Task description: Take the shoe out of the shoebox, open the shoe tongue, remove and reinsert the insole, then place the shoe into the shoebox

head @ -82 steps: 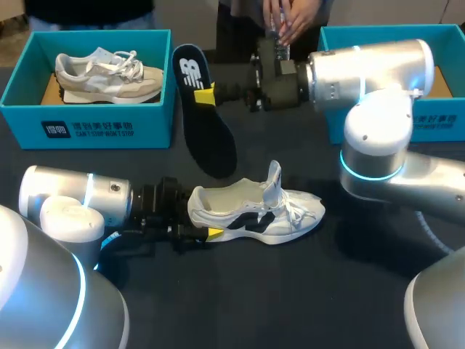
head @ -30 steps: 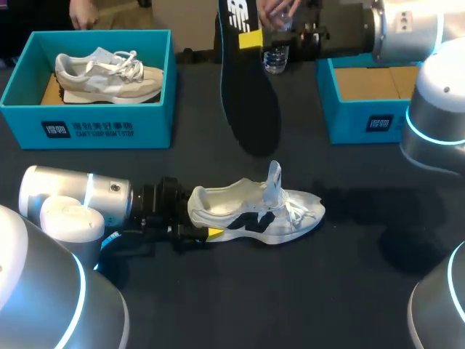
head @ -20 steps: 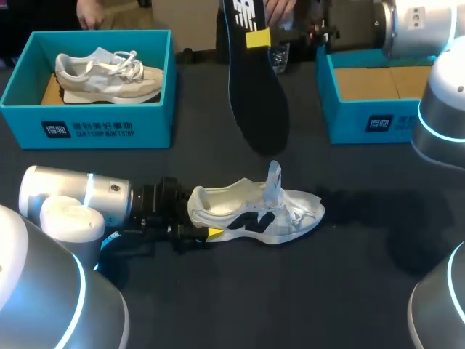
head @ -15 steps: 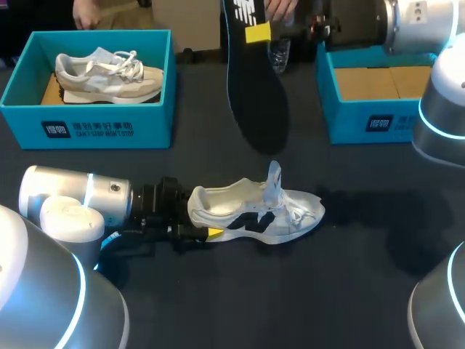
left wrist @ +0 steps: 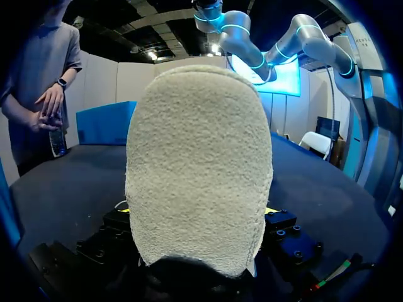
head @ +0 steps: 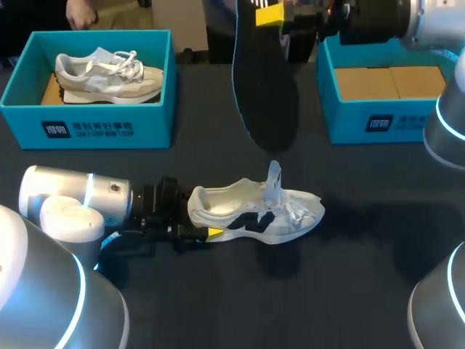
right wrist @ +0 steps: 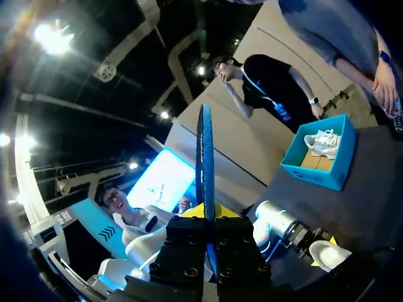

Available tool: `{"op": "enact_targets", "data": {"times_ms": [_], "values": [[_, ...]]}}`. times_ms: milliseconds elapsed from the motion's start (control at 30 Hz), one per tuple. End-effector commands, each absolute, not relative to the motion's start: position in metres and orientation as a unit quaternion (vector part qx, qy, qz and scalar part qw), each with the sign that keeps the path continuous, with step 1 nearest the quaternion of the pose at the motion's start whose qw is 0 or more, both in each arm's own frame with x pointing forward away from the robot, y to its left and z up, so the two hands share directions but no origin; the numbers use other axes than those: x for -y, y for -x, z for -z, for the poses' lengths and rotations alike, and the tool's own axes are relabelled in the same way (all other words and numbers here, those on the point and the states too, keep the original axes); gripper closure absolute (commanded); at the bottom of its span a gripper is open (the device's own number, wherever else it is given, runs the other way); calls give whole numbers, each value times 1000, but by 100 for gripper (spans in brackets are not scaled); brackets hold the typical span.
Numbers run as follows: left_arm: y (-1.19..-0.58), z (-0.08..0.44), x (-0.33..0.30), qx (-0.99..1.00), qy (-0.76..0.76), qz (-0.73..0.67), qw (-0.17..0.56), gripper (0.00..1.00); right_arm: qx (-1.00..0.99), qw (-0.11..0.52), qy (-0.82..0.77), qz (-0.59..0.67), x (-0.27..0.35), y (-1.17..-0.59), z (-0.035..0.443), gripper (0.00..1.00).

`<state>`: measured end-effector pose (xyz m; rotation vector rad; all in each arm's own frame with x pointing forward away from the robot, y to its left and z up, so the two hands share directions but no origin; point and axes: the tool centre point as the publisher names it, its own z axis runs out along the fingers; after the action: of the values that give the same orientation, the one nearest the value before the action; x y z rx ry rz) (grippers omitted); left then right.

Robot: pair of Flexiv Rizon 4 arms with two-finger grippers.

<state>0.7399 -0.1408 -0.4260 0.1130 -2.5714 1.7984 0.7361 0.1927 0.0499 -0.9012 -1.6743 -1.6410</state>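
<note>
Though the shoe (head: 254, 211) hides part of your left gripper (head: 204, 224), it pinches the heel | right gripper (head: 270, 13) pinches insole (head: 265, 87) beyond shoe.

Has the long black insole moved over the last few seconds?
Yes. Held in the right tool, the black insole has swung away from the filled teal shoebox toward the empty teal shoebox.

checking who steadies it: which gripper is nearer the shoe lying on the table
Left. The left gripper clamps the heel of the shoe; the right gripper holds the insole aloft, beyond it.
</note>
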Motion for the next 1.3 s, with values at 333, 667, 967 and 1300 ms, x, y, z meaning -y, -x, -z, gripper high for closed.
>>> {"op": "enact_targets", "data": {"times_ms": [333,667,967,1300], "values": [[-749,443,142,820,-37,-571,1,100,617,273,371,638,-195,-700,-44,100],[-749,443,142,820,-37,-571,1,100,603,278,373,648,-189,-681,-45,100],[-749,443,142,820,-37,-571,1,100,609,255,367,655,-192,-659,-55,100],[-749,443,142,820,-37,-571,1,100,610,259,367,653,-181,-659,-46,100]]}}
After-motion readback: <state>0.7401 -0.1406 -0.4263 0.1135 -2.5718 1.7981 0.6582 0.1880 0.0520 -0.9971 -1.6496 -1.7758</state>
